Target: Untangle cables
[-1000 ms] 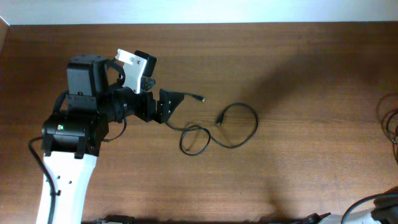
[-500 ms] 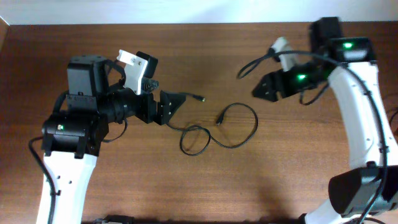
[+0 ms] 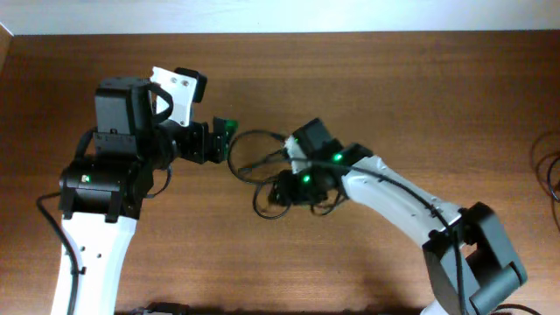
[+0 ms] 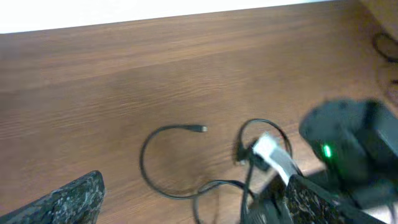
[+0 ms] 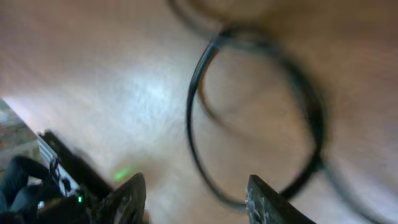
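Note:
The cables are thin black cords lying looped together on the brown table at its middle. My left gripper is open just left of the loops. In the left wrist view its fingers stand wide apart, with a curl of cable and a small plug ahead of them. My right gripper hangs over the loops and hides part of them. In the right wrist view the right gripper has its jaws apart, and a blurred cable loop runs down between the tips.
More black cords lie at the table's right edge, also seen at the top right of the left wrist view as dark cords. The right arm's dark body with a green light fills the right of that view. A white wall borders the far edge.
The right arm has swung in from the far right and come down onto the cable loops, its jaws narrowing. The left gripper has drawn back slightly to the left.

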Action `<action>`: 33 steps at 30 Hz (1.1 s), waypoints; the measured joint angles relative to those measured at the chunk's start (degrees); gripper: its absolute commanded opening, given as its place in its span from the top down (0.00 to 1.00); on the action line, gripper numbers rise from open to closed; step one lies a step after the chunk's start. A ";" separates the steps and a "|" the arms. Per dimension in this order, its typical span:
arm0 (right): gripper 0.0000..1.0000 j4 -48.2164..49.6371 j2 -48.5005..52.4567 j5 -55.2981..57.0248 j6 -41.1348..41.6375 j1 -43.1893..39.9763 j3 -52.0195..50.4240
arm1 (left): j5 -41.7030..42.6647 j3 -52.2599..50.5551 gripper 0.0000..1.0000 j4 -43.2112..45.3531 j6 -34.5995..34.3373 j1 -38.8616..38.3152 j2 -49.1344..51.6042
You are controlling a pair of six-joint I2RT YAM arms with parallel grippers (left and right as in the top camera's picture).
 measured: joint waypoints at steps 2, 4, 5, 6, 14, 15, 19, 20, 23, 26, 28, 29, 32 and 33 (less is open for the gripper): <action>0.46 -3.54 0.00 0.63 1.44 1.90 -0.09 | -2.58 0.00 0.05 0.00 0.00 0.00 0.00; 0.44 -4.70 0.00 1.25 1.88 1.75 -0.09 | -3.32 0.00 0.05 -0.44 0.00 0.00 0.00; 0.44 -4.63 0.00 1.57 2.01 1.57 -0.09 | -3.39 0.00 0.05 -0.61 0.02 0.00 0.00; 0.44 -4.85 0.00 1.75 2.08 1.29 -0.09 | -3.52 0.00 0.05 -0.66 0.00 0.00 0.00; 0.60 -5.18 0.00 7.96 2.43 -1.66 -0.11 | -3.56 0.00 0.04 -0.90 0.00 0.00 0.00; 0.59 -3.39 0.00 8.55 2.34 -1.66 -0.09 | -3.56 0.00 0.04 -0.90 0.00 0.00 0.00; 0.57 -0.61 0.00 10.45 3.50 -1.66 -0.11 | -3.56 0.00 0.04 -0.92 0.00 0.00 0.00; 0.63 -0.22 0.09 10.62 3.58 -1.55 -0.11 | -3.56 0.00 0.04 -0.90 0.02 0.00 0.00; 0.94 1.42 3.30 11.02 4.85 1.09 -0.11 | -3.56 0.00 0.04 -0.92 0.02 0.00 0.00; 0.96 5.75 4.94 9.92 3.58 3.21 -0.24 | -3.56 0.00 0.04 -1.33 0.00 0.00 0.00; 0.96 6.71 4.92 6.05 -0.68 0.42 -0.13 | -3.56 0.00 0.02 -1.49 0.00 0.00 0.00; 0.96 6.40 4.87 4.24 -2.47 -1.25 0.28 | -3.56 0.00 0.01 -1.53 0.02 0.00 0.00; 0.96 3.21 1.11 -0.07 -6.75 -9.14 4.39 | -3.56 0.00 0.01 -1.51 0.00 0.00 0.00; 0.96 2.67 -1.05 -0.70 -8.22 -10.29 6.25 | -3.56 0.00 0.01 -1.49 0.02 0.00 0.00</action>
